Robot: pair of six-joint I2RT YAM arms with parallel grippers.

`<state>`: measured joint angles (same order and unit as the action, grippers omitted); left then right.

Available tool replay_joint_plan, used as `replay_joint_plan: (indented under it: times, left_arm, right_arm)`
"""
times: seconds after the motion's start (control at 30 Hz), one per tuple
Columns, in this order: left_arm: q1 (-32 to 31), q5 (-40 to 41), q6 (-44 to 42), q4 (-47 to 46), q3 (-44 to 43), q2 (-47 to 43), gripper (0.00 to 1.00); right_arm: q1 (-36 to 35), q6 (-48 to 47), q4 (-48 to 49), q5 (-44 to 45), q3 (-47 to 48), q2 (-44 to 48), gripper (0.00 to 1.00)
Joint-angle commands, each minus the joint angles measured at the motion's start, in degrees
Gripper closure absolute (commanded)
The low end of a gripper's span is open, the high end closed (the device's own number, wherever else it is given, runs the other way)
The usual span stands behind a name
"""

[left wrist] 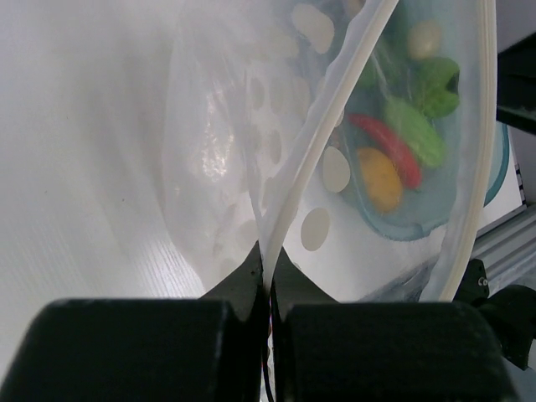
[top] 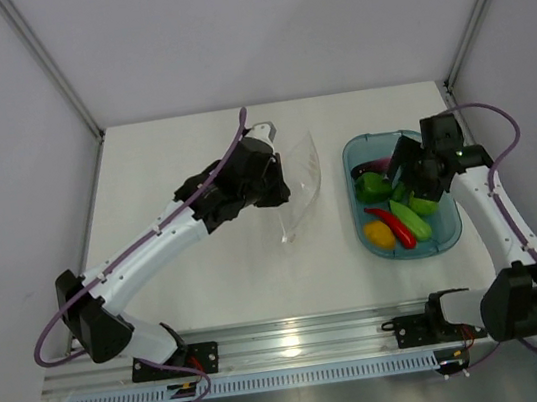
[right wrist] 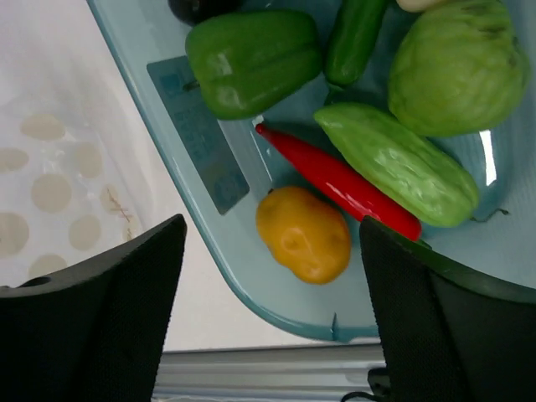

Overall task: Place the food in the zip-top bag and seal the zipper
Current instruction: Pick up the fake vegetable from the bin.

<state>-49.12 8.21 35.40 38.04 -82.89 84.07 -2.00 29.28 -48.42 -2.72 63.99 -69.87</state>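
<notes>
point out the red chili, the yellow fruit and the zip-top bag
red chili [right wrist: 339, 180], right wrist view, middle of its body
yellow fruit [right wrist: 303, 234], right wrist view, centre of its rounded surface
zip-top bag [left wrist: 218, 159], left wrist view, its crinkled left panel

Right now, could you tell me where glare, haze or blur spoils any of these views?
Top external: even light, glare on the metal rail. Left wrist: the zip-top bag hazes the food behind it; the left tool is dark and soft. Right wrist: food sharp, one bright streak on the teal tray.
</notes>
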Motion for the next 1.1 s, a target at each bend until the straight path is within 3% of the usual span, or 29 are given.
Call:
replay_joint_plan:
  times: [0.0, 0.23, 0.43, 0.6, 0.93, 1.07]
  left_arm:
    - [0.3, -0.9, -0.9, -1.4, 1.2, -2.8, 0.99]
    - [0.3, -3.6, 0.2, -5.0, 4.3, -5.4, 0.99]
    - [0.3, -1.9, 0.1, -3.9, 4.5, -5.8, 1.00]
    - [0.3, -2.0, 0.0, -4.6, 5.7, -6.5, 0.99]
    - [0.3, -1.0, -0.9, -4.6, 6.0, -5.9, 0.99]
    - [0.3, -1.0, -0.9, -4.6, 5.9, -5.9, 0.99]
  right_arm:
    - [0.2, 1.6, 11.2, -0.3, -0.1, -5.0, 0.17]
    - [0.4, 11.2, 23.7, 5.3, 3.9, -19.4, 0.18]
    - [1.5, 18.3, 31.1, 2.4, 8.2, -31.6, 0.24]
    - [3.1, 17.7, 28.9, 4.5, 15.6, -39.7, 0.24]
    - [3.8, 18.5, 32.3, 3.8, 14.7, -44.7, 0.24]
    - [3.7, 17.7, 33.2, 1.7, 15.0, -47.0, 0.40]
